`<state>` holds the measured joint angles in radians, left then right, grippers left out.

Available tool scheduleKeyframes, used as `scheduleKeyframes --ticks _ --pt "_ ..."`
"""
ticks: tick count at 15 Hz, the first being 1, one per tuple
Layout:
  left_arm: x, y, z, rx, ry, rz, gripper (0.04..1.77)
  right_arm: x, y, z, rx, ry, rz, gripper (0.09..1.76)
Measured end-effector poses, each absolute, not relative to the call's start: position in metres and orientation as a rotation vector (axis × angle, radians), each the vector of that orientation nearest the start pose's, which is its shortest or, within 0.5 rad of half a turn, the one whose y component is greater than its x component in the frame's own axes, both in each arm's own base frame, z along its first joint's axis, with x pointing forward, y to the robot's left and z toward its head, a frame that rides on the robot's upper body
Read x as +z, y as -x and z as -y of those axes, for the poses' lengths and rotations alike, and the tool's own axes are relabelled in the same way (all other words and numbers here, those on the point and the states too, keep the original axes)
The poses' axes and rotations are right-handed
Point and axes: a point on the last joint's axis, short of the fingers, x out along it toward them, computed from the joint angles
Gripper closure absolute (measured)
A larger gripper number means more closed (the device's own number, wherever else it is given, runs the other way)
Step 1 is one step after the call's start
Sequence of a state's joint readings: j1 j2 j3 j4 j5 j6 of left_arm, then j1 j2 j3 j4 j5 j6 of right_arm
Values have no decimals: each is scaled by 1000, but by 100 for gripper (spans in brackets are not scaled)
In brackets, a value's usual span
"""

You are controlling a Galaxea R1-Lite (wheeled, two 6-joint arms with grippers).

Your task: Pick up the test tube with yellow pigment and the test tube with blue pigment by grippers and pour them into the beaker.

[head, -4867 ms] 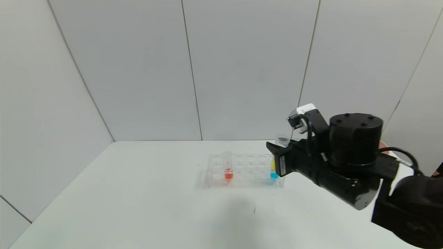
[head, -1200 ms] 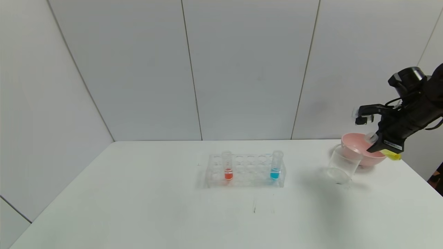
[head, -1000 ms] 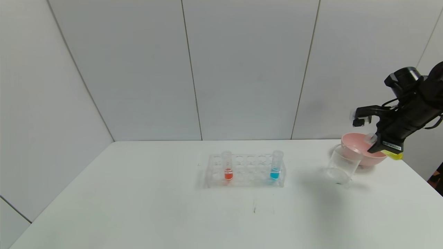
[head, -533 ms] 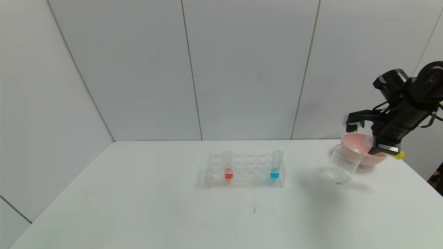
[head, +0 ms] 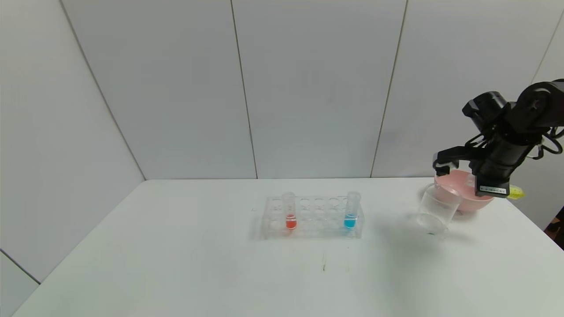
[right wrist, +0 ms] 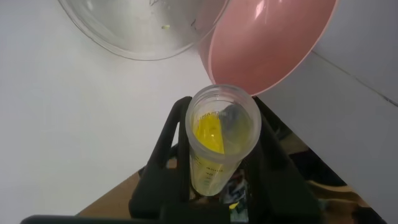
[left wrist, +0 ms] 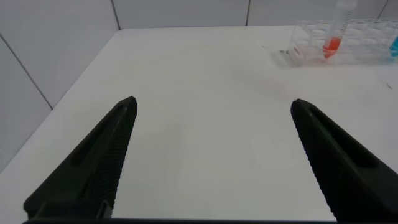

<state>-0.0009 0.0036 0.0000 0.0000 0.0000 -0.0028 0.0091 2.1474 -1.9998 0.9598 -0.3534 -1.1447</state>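
My right gripper [head: 481,180] is shut on the test tube with yellow pigment [head: 514,192], held tilted over the pink bowl, its open end toward the beaker [head: 435,209]. In the right wrist view the tube [right wrist: 219,140] sits between the fingers of the right gripper [right wrist: 221,118], its mouth facing the beaker [right wrist: 134,34]. The test tube with blue pigment [head: 351,212] stands upright at the right end of the clear rack [head: 313,218]. My left gripper [left wrist: 211,109] is open and empty over bare table, out of the head view.
A pink bowl [head: 462,199] stands just behind and right of the beaker; it also shows in the right wrist view [right wrist: 267,43]. A tube with red-orange liquid [head: 290,213] stands at the rack's left end. The table's right edge is close to the bowl.
The right gripper has carried the yellow tube from the rack to the bowl and beaker. In the last second the arm swung left and the tube tilted flatter.
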Motion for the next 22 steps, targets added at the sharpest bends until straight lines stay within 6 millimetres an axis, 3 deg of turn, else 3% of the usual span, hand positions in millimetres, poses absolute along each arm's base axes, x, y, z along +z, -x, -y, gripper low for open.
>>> scheduleKeyframes --ticks 8,22 --pt "76 23 0 0 2 -4 5 214 -397 -10 249 1402 -1193 130" --pt "76 23 0 0 3 -4 5 213 -394 -41 222 1549 -1214 130"
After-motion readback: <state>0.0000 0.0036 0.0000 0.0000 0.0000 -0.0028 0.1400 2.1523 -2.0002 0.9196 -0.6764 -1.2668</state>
